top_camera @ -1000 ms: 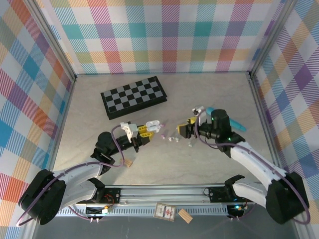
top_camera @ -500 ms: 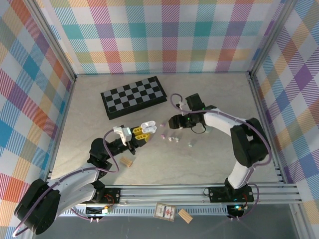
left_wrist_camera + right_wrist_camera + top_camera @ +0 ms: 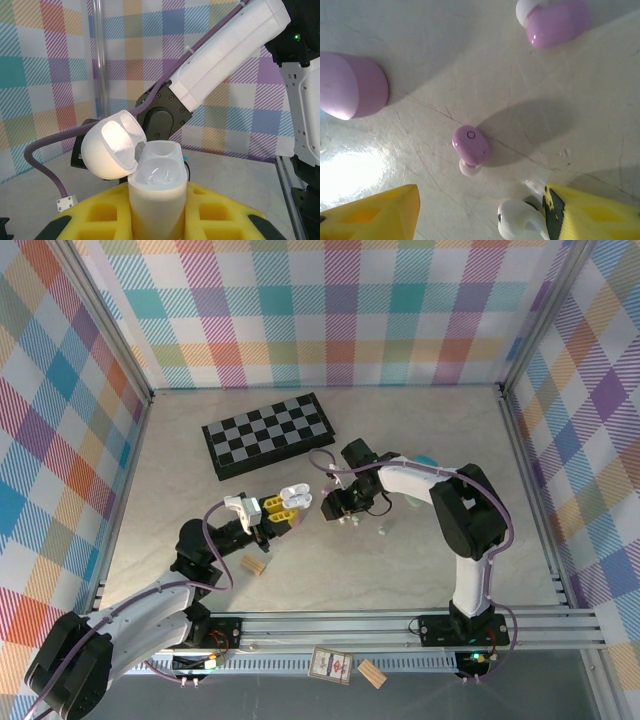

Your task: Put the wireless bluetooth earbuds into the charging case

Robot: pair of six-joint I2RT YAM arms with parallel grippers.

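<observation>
Overhead from behind, left wrist level toward right arm (image 3: 225, 55), right wrist tight on tabletop (image 3: 530, 65)

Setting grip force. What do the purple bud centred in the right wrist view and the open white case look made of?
Purple earbud: likely hard moulded plastic with a satin finish, going by the soft highlight and crisp printed ring. White case: likely smooth glossy plastic, given its bright sheen. It may be slightly translucent.
</observation>
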